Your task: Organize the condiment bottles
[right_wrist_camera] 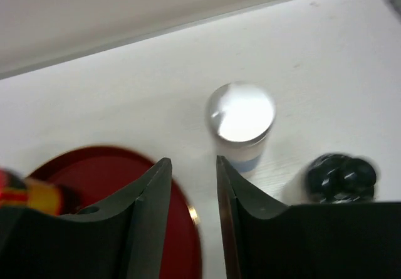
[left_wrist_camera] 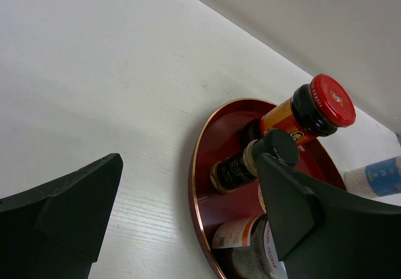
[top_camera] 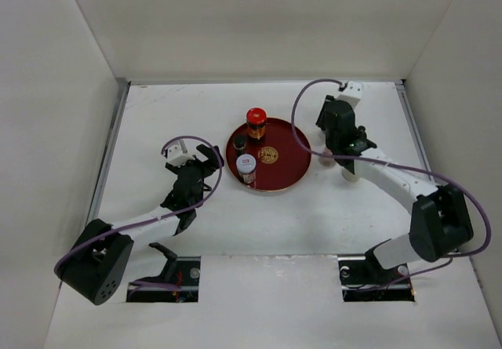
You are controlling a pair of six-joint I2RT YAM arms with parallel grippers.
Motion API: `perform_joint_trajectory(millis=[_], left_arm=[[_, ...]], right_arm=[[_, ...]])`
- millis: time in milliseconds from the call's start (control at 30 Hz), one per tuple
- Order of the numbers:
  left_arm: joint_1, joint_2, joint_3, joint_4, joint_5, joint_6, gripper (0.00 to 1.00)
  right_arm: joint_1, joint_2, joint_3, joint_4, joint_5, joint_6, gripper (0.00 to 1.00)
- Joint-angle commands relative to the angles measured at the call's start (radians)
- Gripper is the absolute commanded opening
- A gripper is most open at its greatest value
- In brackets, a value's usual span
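On the round dark-red tray (top_camera: 289, 163) stand three condiment bottles: a red-capped jar (top_camera: 256, 121), a small black-capped one (top_camera: 239, 143) and a white-lidded jar (top_camera: 246, 165). The left wrist view shows the red cap (left_wrist_camera: 332, 100), the black cap (left_wrist_camera: 276, 147) and the labelled jar (left_wrist_camera: 247, 241) close by. My left gripper (top_camera: 205, 163) (left_wrist_camera: 188, 210) stands wide open just left of the tray, holding nothing. My right gripper (top_camera: 340, 150) (right_wrist_camera: 194, 185) hovers right of the tray, its jaws a narrow gap apart with nothing between. Beyond it stand a white bottle with a blue band (right_wrist_camera: 241, 119) and a black-capped bottle (right_wrist_camera: 341, 177).
White walls enclose the table on the left, back and right. The white bottle (top_camera: 350, 173) sits partly under the right arm, with a small pink-capped bottle (top_camera: 325, 158) next to it. Two cut-outs for the arm bases lie at the near edge.
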Motion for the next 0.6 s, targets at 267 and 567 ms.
perform_joint_trajectory(millis=[267,567], left_arm=[[0.005,-0.022,-0.010,0.047,0.010,-0.011,0.89],[0.000,-0.014,-0.006,0.047,0.012,-0.011,0.89]], right_arm=[[-0.217,0.195,0.292,-0.204,-0.194,-0.087,0.96],[-0.212,0.290,0.330,-0.198,-0.214,-0.095,1.00]])
